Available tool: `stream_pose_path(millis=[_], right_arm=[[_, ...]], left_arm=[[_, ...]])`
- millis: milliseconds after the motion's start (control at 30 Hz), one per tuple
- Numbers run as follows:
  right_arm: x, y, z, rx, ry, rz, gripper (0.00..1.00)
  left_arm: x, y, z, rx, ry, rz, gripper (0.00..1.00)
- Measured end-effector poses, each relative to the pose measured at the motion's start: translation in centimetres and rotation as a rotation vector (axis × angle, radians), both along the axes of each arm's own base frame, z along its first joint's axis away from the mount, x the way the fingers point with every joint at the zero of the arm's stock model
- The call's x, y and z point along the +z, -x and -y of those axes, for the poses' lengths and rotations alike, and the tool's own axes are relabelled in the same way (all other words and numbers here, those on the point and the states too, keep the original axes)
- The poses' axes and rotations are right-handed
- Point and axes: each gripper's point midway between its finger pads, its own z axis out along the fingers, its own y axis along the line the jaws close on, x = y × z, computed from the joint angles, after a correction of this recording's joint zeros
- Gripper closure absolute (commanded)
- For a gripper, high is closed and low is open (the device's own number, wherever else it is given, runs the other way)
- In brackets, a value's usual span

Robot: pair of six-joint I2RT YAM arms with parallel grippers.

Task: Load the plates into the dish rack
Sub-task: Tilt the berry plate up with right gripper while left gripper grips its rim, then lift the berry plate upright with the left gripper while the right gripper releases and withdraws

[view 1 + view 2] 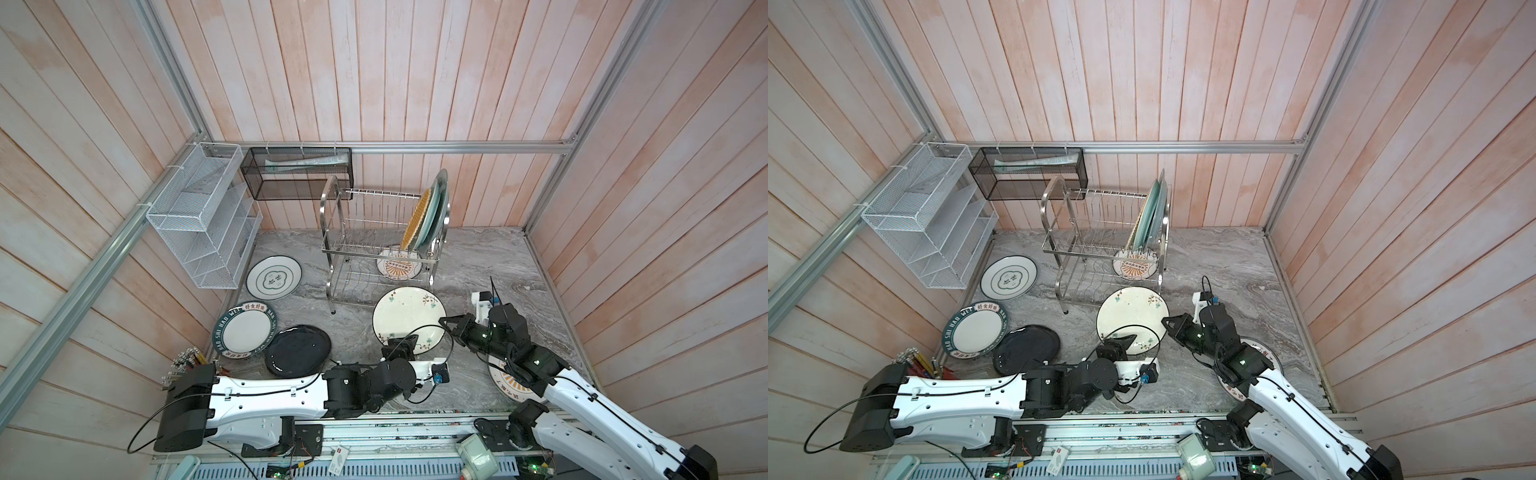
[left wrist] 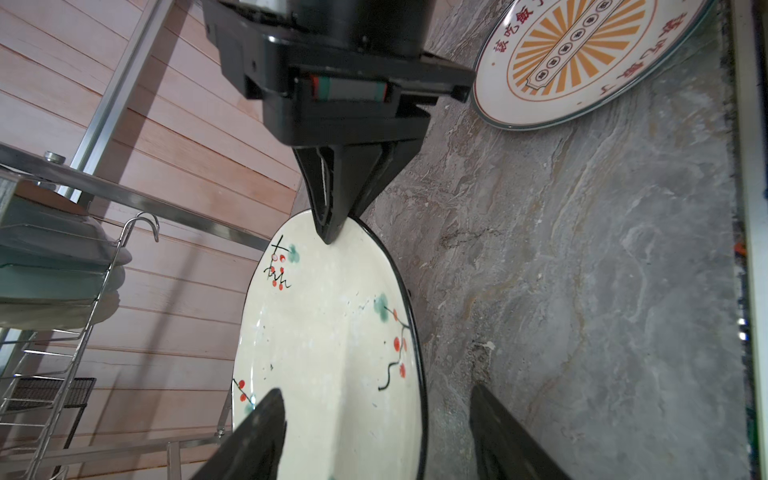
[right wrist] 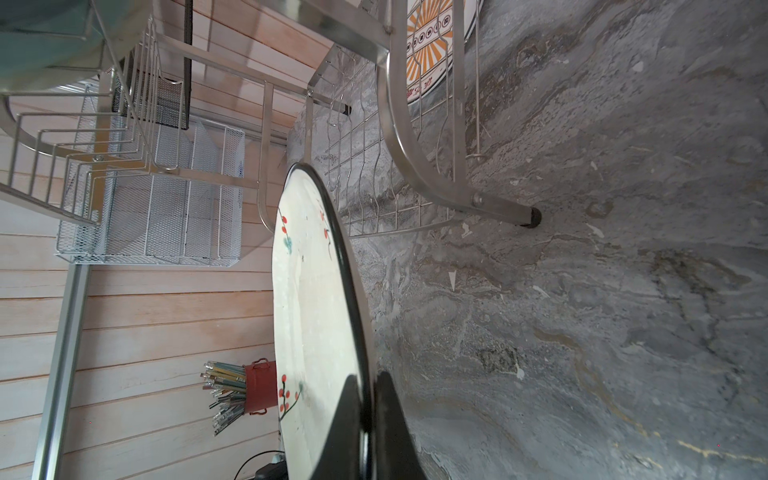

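My right gripper (image 1: 442, 321) (image 3: 368, 382) is shut on the right rim of the cream floral plate (image 1: 407, 320) (image 1: 1131, 318) (image 3: 316, 311), which is raised off the table in front of the dish rack (image 1: 374, 232). At the plate's near rim (image 2: 332, 353), my left gripper (image 1: 401, 343) (image 2: 376, 390) is open, one finger over the face and one outside the edge. The rack's top tier holds a yellow woven plate (image 1: 415, 220), a pale green one (image 1: 432, 212) and a grey-blue one (image 1: 442, 199). An orange-sunburst plate (image 1: 399, 266) lies on the table beneath the rack.
On the table lie a green-ringed plate (image 1: 274, 277), a lettered plate (image 1: 245, 330), a black plate (image 1: 297, 351) and a second sunburst plate (image 1: 507, 380) under my right arm. A white mesh organiser (image 1: 203, 224) and a black mesh basket (image 1: 297, 172) hang on the walls. A red pencil pot (image 3: 259, 386) stands near left.
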Motion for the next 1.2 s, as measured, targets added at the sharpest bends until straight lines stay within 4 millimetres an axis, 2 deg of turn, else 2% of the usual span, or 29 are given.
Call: stream_pose_path(millis=[233,367,533,833,967,1000,1033,1100,1200], right_arm=[[0.2,0.0,0.0,-0.004,-0.01,-0.001,1.0],[0.6,-0.1,0.0,-0.01,-0.026,0.005,1.0],[1.1,-0.2,-0.1,-0.014,-0.045,0.015,1.0],[1.0,-0.6,0.5,-0.076,-0.081,-0.029,1.0],[1.0,-0.6,0.5,-0.081,-0.093,-0.039,1.0],[1.0,-0.6,0.5,-0.078,-0.095,-0.038,0.98],[1.1,-0.5,0.4,-0.074,-0.099,-0.037,0.88],[1.5,-0.3,0.2,-0.06,-0.111,-0.029,0.77],[3.3,-0.1,-0.2,-0.022,-0.14,0.041,0.54]], left_arm=[[-1.0,-1.8,-0.2,0.044,-0.021,0.003,0.5],[-1.3,-2.4,-0.1,0.059,-0.026,0.009,0.52],[-2.4,-3.0,0.0,0.084,-0.063,0.026,0.63],[-2.6,-4.0,-0.3,0.137,-0.107,0.11,1.0],[-2.6,-4.0,-0.4,0.15,-0.105,0.107,1.0],[-2.6,-3.9,-0.4,0.151,-0.098,0.102,1.0],[-2.4,-3.8,-0.5,0.15,-0.091,0.094,1.0],[-2.0,-3.3,-0.6,0.142,-0.07,0.077,1.0],[-1.0,-2.2,-1.1,0.126,-0.011,0.018,1.0]])
